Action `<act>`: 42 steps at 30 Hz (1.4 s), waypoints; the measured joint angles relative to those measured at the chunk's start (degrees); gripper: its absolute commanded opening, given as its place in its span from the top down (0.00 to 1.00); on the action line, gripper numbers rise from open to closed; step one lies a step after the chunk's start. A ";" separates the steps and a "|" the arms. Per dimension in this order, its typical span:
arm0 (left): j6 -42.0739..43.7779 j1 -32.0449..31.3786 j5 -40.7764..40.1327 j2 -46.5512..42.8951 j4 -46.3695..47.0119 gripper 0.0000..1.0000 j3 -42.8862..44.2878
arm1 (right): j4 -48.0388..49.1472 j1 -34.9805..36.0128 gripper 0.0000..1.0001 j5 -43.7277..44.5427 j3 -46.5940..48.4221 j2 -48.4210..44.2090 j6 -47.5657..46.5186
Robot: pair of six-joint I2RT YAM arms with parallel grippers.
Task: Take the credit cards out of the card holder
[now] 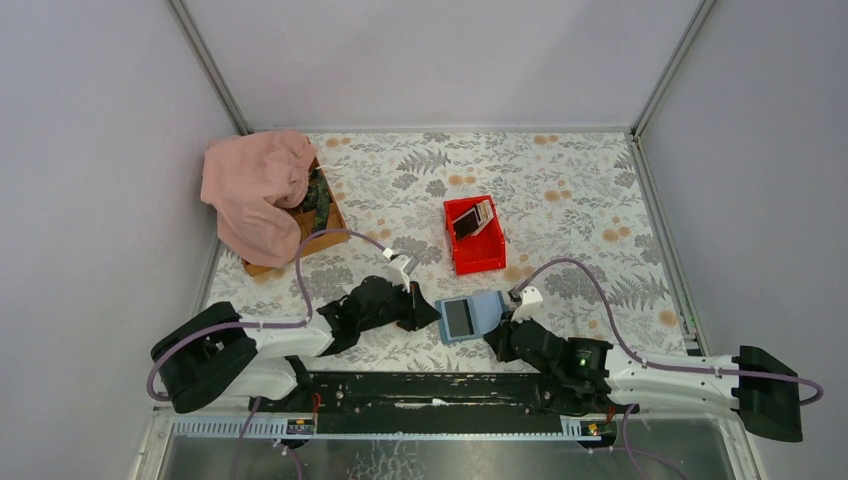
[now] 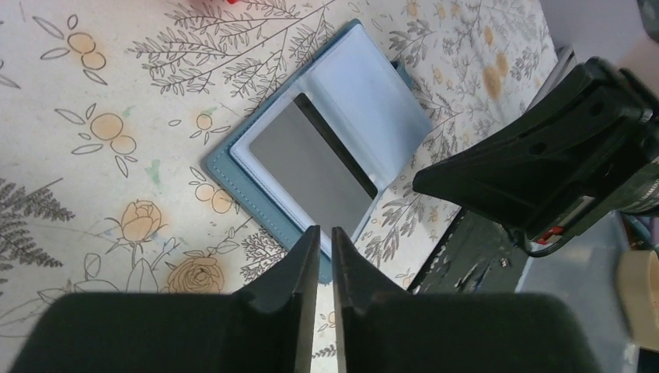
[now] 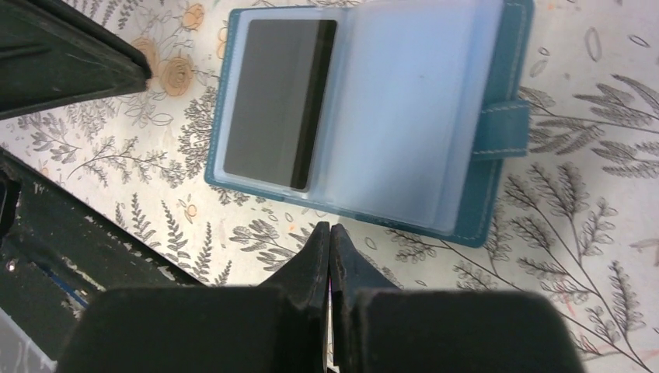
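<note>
The wallet (image 1: 472, 317) lies open on the worktop (image 1: 560, 180) between the grippers, with one dark card (image 3: 272, 101) in a sleeve. The left gripper (image 2: 325, 241) and right gripper (image 3: 330, 233) both have their jaws closed and empty. Ideally one pins the cover while the other pinches the card's edge.
</note>
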 measured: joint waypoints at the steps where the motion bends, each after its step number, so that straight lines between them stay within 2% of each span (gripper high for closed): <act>1: -0.09 0.00 0.39 0.28 0.50 1.00 -0.13 | 0.85 0.00 1.00 -0.35 0.39 0.96 -0.55; 6: -1.09 0.26 2.14 0.83 3.65 1.00 -0.68 | 3.98 -0.55 1.00 -1.68 1.90 2.25 -3.19; 10: -2.16 0.26 3.50 3.32 7.39 1.00 -0.68 | 5.44 -4.11 1.00 -3.69 2.69 1.62 -5.16; 15: -4.46 0.26 5.46 9.99 13.88 1.00 -1.09 | 6.91 -11.58 0.94 -9.49 3.30 2.47 -7.58; 18: -5.97 0.24 6.43 13.92 18.08 1.00 -1.86 | 8.46 -14.29 0.86 -12.81 3.87 5.51 -8.79; 24: -7.74 0.24 7.15 18.08 22.49 1.00 -2.93 | 11.10 -14.91 0.76 -17.42 4.15 8.83 -9.86; 32: -8.72 0.26 7.23 21.66 25.68 1.00 -2.93 | 14.19 -15.98 0.71 -20.31 3.93 9.31 -9.92; 42: -9.18 0.26 7.21 22.01 26.51 1.00 -3.13 | 17.62 -18.71 0.64 -23.98 0.90 12.09 -9.73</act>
